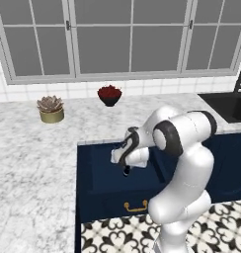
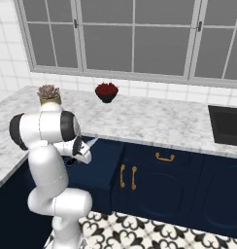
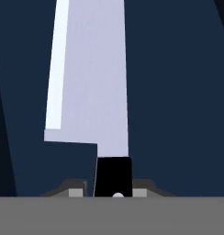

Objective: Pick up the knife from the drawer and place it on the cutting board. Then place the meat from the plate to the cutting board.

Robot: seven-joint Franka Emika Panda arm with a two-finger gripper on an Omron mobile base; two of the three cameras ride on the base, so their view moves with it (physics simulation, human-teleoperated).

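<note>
End effector (image 3: 113, 190) clamped on knife (image 3: 93, 92) handle, arm folded low over open drawer (image 1: 105, 190).

Knife (image 3: 93, 87): pale silver-grey blade, broad, with a brighter strip down one long edge; black handle (image 3: 113, 176) at its base, between the two fingers. Blade runs straight away from the hand over the dark navy interior of the drawer (image 1: 100, 170). Drawer: wide, shallow, pulled open from under the bench edge, curved brass handle (image 1: 136, 206) on its front.
</note>
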